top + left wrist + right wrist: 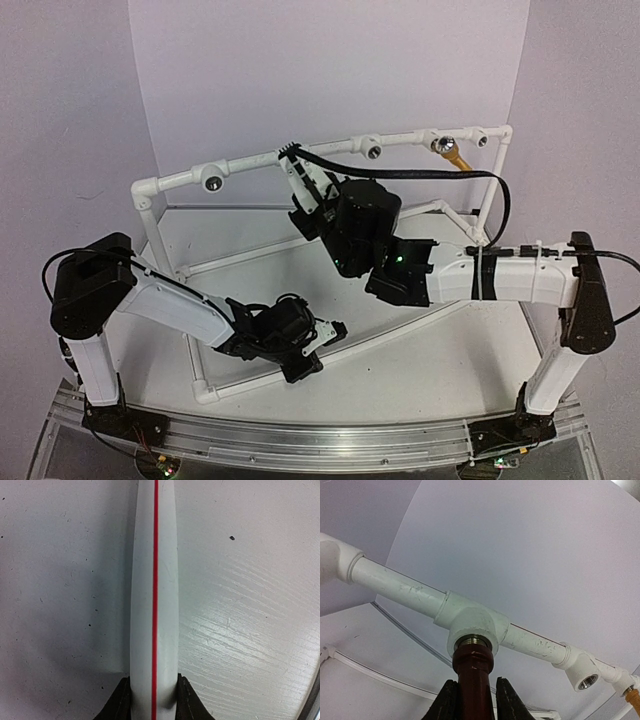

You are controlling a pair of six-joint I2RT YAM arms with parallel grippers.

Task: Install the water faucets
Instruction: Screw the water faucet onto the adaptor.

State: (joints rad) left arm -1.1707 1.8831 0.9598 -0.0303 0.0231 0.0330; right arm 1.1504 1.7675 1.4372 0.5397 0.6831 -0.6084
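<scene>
On the top rail [395, 586], the yellow faucet [455, 155] sits in its socket near the right end and is judged installed. The brown faucet [473, 670] stands at the mouth of a tee [470, 622] further left, its end meeting the metal thread ring. How deep it is seated cannot be told, so this one is judged unfinished; seating it is what remains. The right gripper [475, 690] is clamped narrow on the brown faucet, which runs straight out from between the fingers into the tee. The left gripper [154, 690] is closed on a red-striped pipe [154, 605], apparently bracing the frame. A neighbouring socket [585, 680] stands empty.
</scene>
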